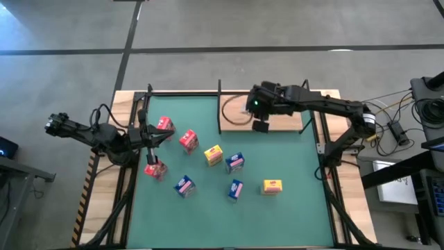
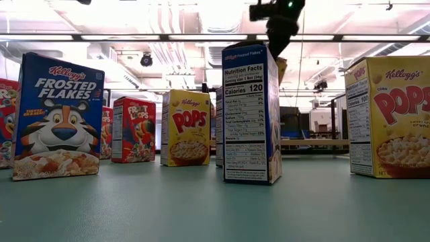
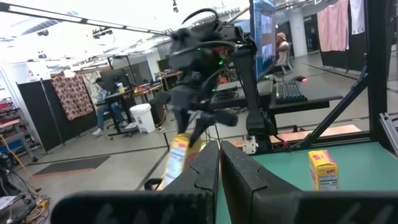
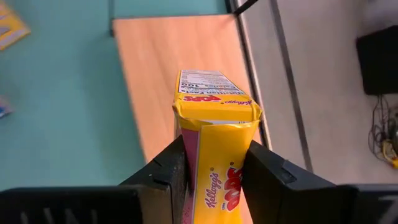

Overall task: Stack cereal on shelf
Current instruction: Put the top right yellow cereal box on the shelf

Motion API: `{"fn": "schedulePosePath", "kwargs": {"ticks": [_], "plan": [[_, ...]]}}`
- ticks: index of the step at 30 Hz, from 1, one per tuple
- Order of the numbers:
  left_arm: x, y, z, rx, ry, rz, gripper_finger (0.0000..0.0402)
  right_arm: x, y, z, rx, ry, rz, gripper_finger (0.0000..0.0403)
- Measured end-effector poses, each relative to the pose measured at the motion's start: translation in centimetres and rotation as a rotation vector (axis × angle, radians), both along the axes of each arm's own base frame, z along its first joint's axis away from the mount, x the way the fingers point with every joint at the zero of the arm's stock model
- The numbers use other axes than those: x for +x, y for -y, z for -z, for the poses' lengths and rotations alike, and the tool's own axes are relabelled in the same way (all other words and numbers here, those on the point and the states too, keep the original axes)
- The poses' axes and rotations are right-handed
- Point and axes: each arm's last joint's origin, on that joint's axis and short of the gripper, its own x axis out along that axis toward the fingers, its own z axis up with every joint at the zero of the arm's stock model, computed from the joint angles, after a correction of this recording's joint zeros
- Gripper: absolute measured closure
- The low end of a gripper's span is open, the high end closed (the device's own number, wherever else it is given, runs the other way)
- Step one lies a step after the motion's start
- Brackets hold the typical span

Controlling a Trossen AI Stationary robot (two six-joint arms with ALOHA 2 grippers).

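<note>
My right gripper (image 4: 214, 158) is shut on a yellow cereal box (image 4: 217, 118) and hangs over the shelf (image 1: 277, 123), a light-wood board with black posts at the mat's far right. The gripper also shows from above (image 1: 260, 119) and at the top of the low view (image 2: 279, 23). Several more cereal boxes stand on the green mat: red (image 1: 188, 140), yellow (image 1: 213, 154), blue (image 1: 234, 162). My left gripper (image 3: 221, 168) is shut on nothing, raised at the mat's left side (image 1: 149, 137) near a red box (image 1: 164, 124). My right gripper pinches the yellow box between its two fingers (image 4: 165, 171), one on each of two opposite sides (image 4: 239, 165), at the end nearer the wrist. The fingers slant down from above and lie along the box. The box is lifted clear above the wooden board, its far end pointing down at it.
A yellow box (image 1: 272, 186) and two blue ones (image 1: 184, 186) (image 1: 236, 189) stand toward the mat's near side, and a red one (image 1: 154, 169) at the left. Black frame rails (image 1: 322, 149) border the mat. A cable loop of my right arm hangs over the shelf's left part (image 1: 236, 114).
</note>
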Motion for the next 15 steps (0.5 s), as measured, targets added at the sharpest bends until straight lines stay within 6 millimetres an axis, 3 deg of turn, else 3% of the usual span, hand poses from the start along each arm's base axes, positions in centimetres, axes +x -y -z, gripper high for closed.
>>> {"fn": "schedulePosePath", "kwargs": {"ticks": [5,15], "plan": [[0.0,0.0,0.0,0.000,0.002,0.000,0.0401,1.3,2.8,1.3,0.008,0.014,-0.024,0.0289],[0.0,0.0,0.0,0.000,0.000,0.000,0.0401,2.8,6.9,3.8,0.078,-0.244,-0.010,0.0289]]}}
